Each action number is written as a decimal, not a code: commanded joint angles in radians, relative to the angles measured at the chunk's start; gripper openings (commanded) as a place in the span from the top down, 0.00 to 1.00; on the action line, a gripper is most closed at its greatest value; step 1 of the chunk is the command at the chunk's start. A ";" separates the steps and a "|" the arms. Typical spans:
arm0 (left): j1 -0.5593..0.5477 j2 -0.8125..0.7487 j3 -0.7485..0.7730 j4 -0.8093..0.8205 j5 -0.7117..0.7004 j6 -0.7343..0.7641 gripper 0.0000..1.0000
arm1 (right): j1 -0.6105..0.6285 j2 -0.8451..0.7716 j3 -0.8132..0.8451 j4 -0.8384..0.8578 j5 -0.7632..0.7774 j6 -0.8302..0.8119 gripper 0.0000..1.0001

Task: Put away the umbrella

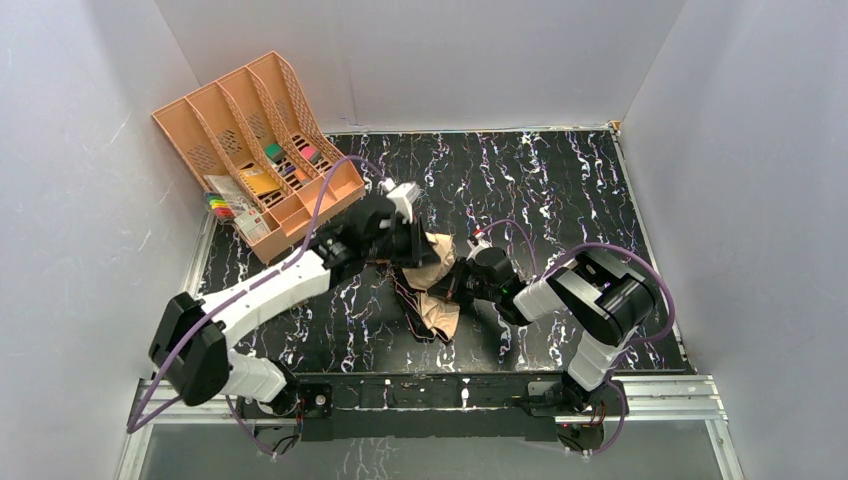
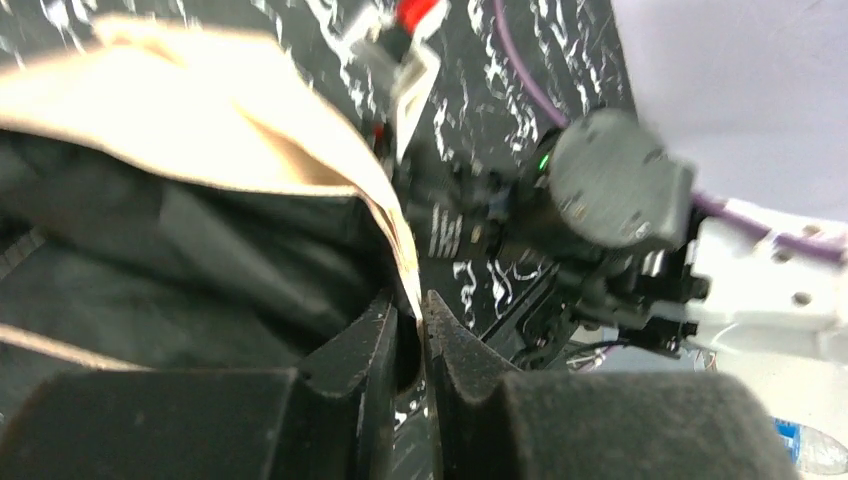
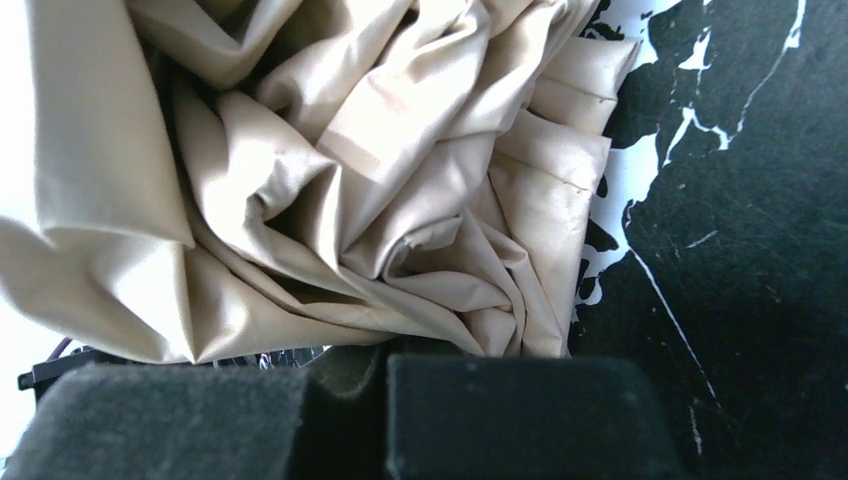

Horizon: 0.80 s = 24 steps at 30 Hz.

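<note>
The umbrella (image 1: pixel 441 292) lies crumpled mid-table, pale tan fabric with a dark inner side showing. My left gripper (image 1: pixel 414 246) is at its upper left edge. In the left wrist view the jaws (image 2: pixel 420 316) are shut on a thin edge of the tan fabric (image 2: pixel 200 110). My right gripper (image 1: pixel 463 284) presses in from the right. In the right wrist view its fingers (image 3: pixel 385 352) stand close together at the bunched fabric (image 3: pixel 380 170), which runs down behind them. The handle and the loop strap are hidden.
A peach-orange divided file tray (image 1: pixel 215 120) holding small coloured items stands at the back left, close to the left arm. White walls enclose the black marbled table (image 1: pixel 560 180). The right arm's wrist (image 2: pixel 610 190) is close in front of the left gripper.
</note>
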 commanded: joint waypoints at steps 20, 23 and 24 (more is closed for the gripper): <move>-0.162 0.023 -0.588 0.716 -0.056 -0.209 0.60 | 0.003 0.013 -0.048 -0.094 -0.030 -0.072 1.00; -0.162 0.063 -0.615 0.767 -0.057 -0.223 0.66 | 0.006 -0.001 -0.068 -0.059 -0.051 -0.065 1.00; -0.163 0.073 -0.626 0.777 -0.058 -0.226 0.66 | 0.005 -0.015 -0.074 -0.056 -0.054 -0.067 1.00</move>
